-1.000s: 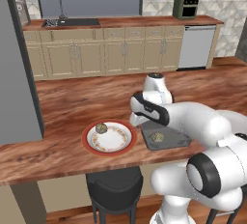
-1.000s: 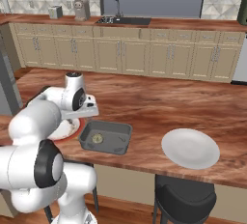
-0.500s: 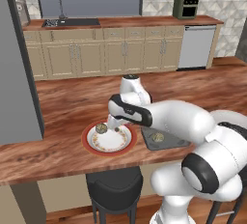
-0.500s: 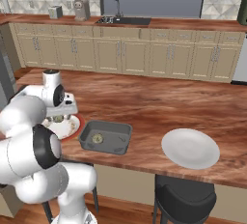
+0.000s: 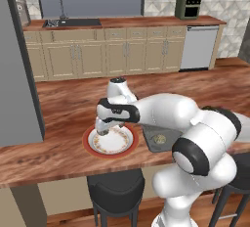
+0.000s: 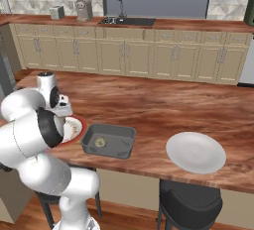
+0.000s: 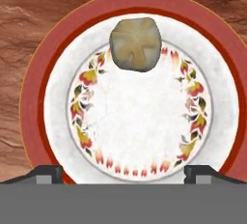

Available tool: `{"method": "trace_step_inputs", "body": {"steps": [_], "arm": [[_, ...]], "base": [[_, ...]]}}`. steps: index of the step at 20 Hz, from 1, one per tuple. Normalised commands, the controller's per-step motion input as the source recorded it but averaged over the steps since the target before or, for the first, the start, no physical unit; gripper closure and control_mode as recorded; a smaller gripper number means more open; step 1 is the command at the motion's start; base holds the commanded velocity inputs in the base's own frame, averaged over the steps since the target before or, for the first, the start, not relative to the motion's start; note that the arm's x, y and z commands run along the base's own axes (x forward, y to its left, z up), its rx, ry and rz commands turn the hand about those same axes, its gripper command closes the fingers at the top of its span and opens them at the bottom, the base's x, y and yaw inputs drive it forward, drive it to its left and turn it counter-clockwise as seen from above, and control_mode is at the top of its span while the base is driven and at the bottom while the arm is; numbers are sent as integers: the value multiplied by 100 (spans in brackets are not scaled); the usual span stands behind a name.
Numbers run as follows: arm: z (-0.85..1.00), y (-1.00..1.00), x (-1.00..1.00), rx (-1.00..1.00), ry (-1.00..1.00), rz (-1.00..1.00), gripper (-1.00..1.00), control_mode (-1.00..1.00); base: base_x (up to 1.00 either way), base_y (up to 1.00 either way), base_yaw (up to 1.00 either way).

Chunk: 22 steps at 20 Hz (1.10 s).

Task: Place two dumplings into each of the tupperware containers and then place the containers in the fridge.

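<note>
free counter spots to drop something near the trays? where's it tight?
Bare wood between the dark grey tray and the round white plate, plus the wide strip behind both toward the cabinets. Tight at the left: the red-rimmed plate sits close beside the tray, with the open pincer over it and one dumpling.

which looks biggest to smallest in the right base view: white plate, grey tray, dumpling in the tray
1. white plate
2. grey tray, somewhat smaller, though it sits about as near the camera, so the gap is modest
3. dumpling, far smaller

red-rimmed plate (image 5: 100, 147): on wooden counter (image 5: 63, 108) | white plate (image 6: 195, 152): counter | stool (image 5: 115, 190): below
</note>
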Motion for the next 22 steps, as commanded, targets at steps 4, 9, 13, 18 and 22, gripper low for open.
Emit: {"method": "trace_step_inputs", "body": {"steps": [4, 9, 13, 18, 22], "arm": [[-30, 32, 43, 0, 0, 0, -100, -100], [-33, 24, 44, 0, 0, 0, -100, -100], [-14, 8, 47, 0, 0, 0, -100, -100], [-18, 8, 38, 0, 0, 0, -100, -100], [-32, 8, 22, 0, 0, 0, -100, -100]], "base": [[0, 0, 0], [0, 0, 0], [0, 0, 0], [0, 0, 0], [0, 0, 0]]}}
